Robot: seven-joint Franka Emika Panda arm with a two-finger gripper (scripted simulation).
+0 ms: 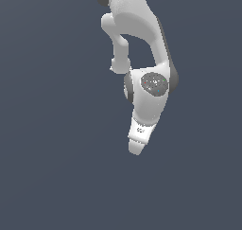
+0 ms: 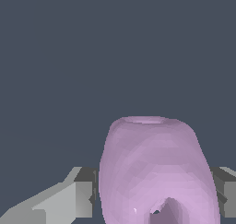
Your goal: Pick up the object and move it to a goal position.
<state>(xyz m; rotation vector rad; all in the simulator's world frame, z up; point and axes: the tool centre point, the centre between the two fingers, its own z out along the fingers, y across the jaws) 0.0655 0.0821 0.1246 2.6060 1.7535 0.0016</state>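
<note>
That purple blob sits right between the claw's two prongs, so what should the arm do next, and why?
Probably close the fingers on the pinkish-purple lump, if they are not already gripping. The wrist view shows it filling the gap, a finger close on each side, but contact is unclear. In the exterior view the gripper hides it, so lifting first risks leaving it behind.

A pale pinkish-purple rounded object (image 2: 156, 170) with a dark dimple sits between the grey fingers (image 2: 83, 195) of the end effector (image 2: 154, 193), which flank both its sides.
</note>
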